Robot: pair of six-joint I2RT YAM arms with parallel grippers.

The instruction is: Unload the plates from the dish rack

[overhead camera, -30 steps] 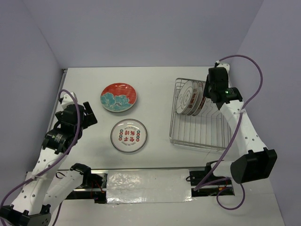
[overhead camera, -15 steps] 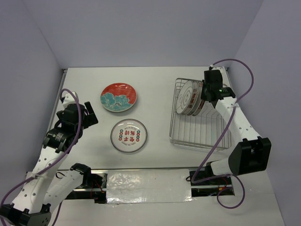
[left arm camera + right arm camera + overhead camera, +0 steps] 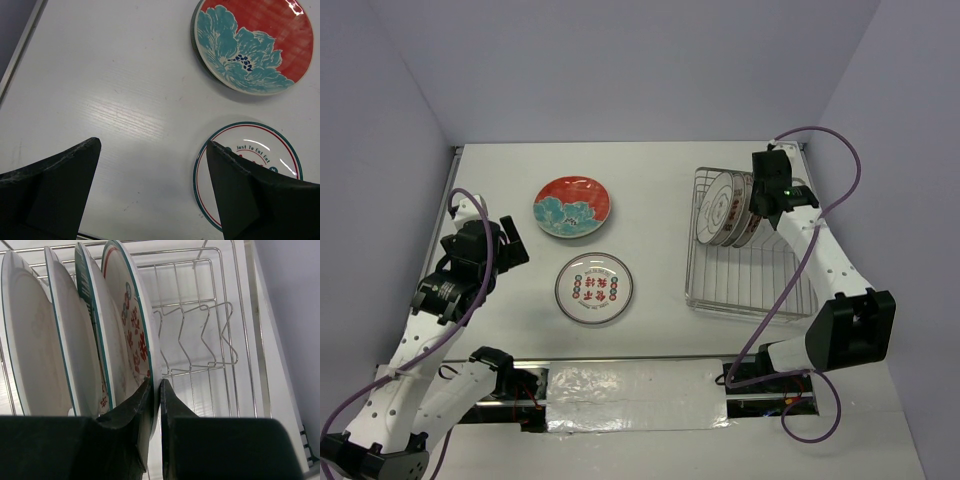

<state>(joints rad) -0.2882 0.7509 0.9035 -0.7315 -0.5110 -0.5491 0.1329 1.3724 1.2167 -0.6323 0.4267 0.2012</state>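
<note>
— Where to look for the right gripper (image 3: 157, 390)?
— Down inside the dish rack (image 3: 202, 332). Closed almost fully, pinching the rim of the endmost plate (image 3: 129, 315), one finger on each face.
— And the other plates (image 3: 30, 340)?
— Standing upright in the rack, just beside the gripped one, on its patterned side.
— Now the left gripper (image 3: 150, 172)?
— Spread wide, holding nothing, hanging over the table (image 3: 100, 90). Near the white patterned plate (image 3: 250, 160), lying flat. Beyond that, the red flowered plate (image 3: 255, 45), also flat.

red floral plate (image 3: 252, 45) upper right | white plate (image 3: 260, 150) below | end effector (image 3: 152, 145) spread
</note>
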